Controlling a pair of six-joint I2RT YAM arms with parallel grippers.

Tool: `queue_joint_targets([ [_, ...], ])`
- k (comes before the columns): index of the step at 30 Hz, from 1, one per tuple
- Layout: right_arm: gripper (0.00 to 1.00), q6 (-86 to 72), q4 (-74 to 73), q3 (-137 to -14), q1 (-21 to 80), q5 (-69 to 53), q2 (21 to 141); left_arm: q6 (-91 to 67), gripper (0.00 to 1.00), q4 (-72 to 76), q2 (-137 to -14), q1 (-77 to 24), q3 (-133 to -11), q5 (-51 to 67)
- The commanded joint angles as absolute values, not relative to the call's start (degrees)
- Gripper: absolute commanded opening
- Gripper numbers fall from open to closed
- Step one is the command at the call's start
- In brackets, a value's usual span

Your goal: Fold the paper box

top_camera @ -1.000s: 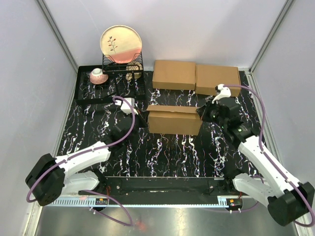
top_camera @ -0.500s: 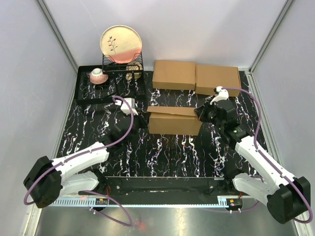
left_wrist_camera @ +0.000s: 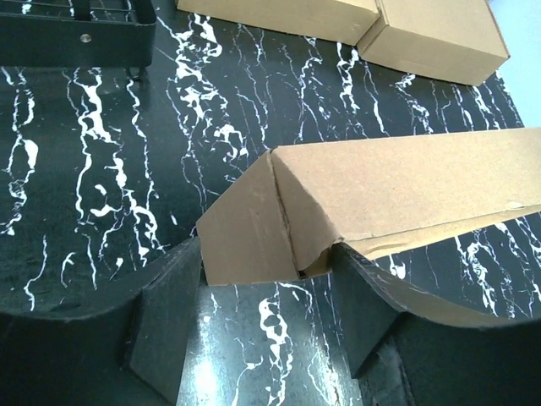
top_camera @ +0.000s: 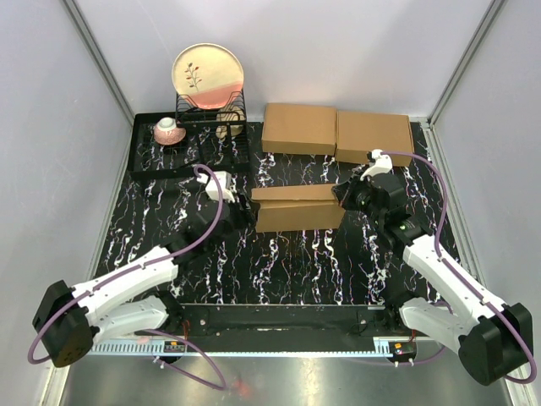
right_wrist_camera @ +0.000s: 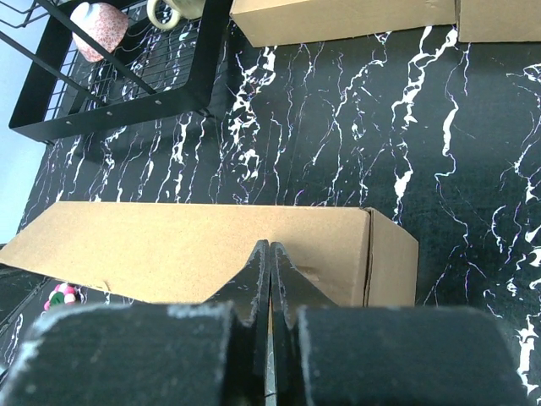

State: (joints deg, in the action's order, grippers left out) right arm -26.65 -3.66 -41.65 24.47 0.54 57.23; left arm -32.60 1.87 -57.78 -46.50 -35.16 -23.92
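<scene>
Paper box (top_camera: 297, 207), lying crosswise, is straddled endwise by the open left pincer (left_wrist_camera: 266, 296) and seemingly touched by the closed right pincer (right_wrist_camera: 269, 254).

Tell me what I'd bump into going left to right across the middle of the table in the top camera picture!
left pincer → paper box → right pincer
</scene>
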Motion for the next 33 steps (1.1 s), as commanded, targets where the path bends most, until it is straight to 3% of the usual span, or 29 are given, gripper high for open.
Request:
queue_joint_targets([
  [1, 0.0, -25.84, -9.58, -40.96, 24.79, 1.93, 58.18, -30.94, 0.66, -16.95, -57.57, -46.41, -34.02, -28.47],
  [17, 0.0, -26.1, -9.84, -44.21, 24.7, 1.41, 61.61, -26.19, 0.68, -21.71, -45.11, -44.47, -39.99, -25.91],
  [20, 0.0, -26.02, -10.02, -44.3, 24.7, 1.23, 61.61, -27.95, 0.56, -19.79, -40.19, -44.12, -40.43, -29.34],
  [21, 0.0, -25.93, -10.11, -44.3, 24.78, 1.32, 61.35, -28.3, 0.49, -16.21, -38.86, -43.86, -40.17, -29.88],
  [22, 0.0, -25.84, -10.11, -44.21, 24.79, 1.32, 61.43, -28.39, 0.31, -13.74, -37.89, -43.77, -39.82, -30.49],
  [25, 0.0, -25.66, -10.2, -44.21, 24.78, 1.41, 61.52, -29.09, 0.15, -4.5, -36.73, -42.63, -39.11, -30.94],
  [33, 0.0, -25.93, -9.76, -43.95, 24.7, 0.53, 62.23, -32.6, 0.06, 9.55, -50.35, -41.04, -42.63, -21.1],
])
